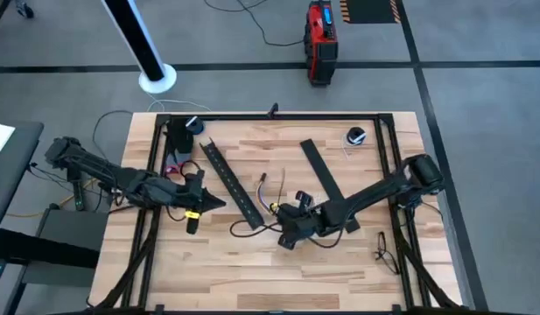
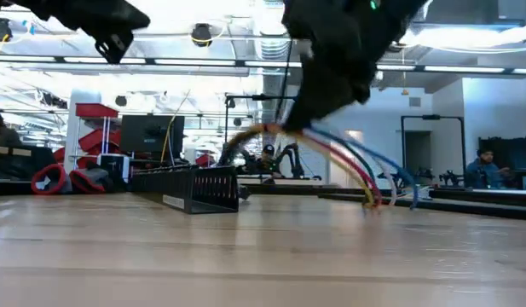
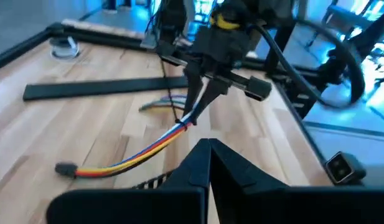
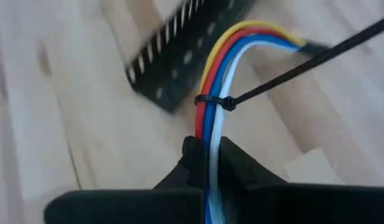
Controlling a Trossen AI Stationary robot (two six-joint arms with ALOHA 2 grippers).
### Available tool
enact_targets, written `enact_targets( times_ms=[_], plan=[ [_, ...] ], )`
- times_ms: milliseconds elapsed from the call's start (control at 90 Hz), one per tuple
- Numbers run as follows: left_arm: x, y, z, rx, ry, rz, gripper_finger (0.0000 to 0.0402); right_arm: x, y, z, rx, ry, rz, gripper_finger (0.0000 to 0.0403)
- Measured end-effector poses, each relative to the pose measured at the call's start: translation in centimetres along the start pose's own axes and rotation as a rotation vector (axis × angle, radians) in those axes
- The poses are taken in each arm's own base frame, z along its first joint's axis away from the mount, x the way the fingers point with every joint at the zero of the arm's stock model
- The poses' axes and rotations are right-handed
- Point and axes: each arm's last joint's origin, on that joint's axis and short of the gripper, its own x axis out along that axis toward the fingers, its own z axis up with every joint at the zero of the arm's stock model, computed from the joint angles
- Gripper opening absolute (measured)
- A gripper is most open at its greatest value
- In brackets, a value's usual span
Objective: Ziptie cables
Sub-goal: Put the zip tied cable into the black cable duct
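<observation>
Cables [image 4: 211,93], bound by a black ziptie [image 4: 213,101], sit pinched in the right claw [image 4: 207,155] at center frame above the surface [image 1: 252,271]; left claw [image 1: 219,203], mid-left, looks closed and empty.

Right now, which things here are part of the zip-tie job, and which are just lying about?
In the job:
cables
zip tie round them
right gripper, shut on the cables
left gripper, facing them

Lying about:
slotted channel
flat strip
black wire
</observation>
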Motion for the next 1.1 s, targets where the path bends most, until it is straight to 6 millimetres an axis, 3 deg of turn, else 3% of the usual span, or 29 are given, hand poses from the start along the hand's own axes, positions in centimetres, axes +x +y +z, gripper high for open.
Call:
enact_targets(
  times_ms=[267,500,711,922,1100],
  plan=[
    [-0.3,0.1,0.1,0.017,-0.011,-0.002,0.0000,-0.4,-0.4,5.3,0.080,-0.155,0.065,0.0001],
    [-0.3,0.0,0.2,0.054,-0.018,-0.004,0.0000,-0.1,-2.3,8.6,0.210,-0.233,0.107,0.0000],
    [-0.2,0.2,-0.2,0.085,0.019,0.013,0.0000,-0.9,-2.1,9.4,0.211,-0.162,0.180,0.0000],
    [1.3,0.9,-2.3,0.226,0.202,0.216,0.0001,-2.0,-0.8,9.7,0.174,-0.170,0.222,0.0000],
    [1.9,0.8,-2.6,0.308,0.220,0.224,0.0044,-2.9,0.4,9.6,0.150,-0.181,0.255,0.0000]
  ],
)
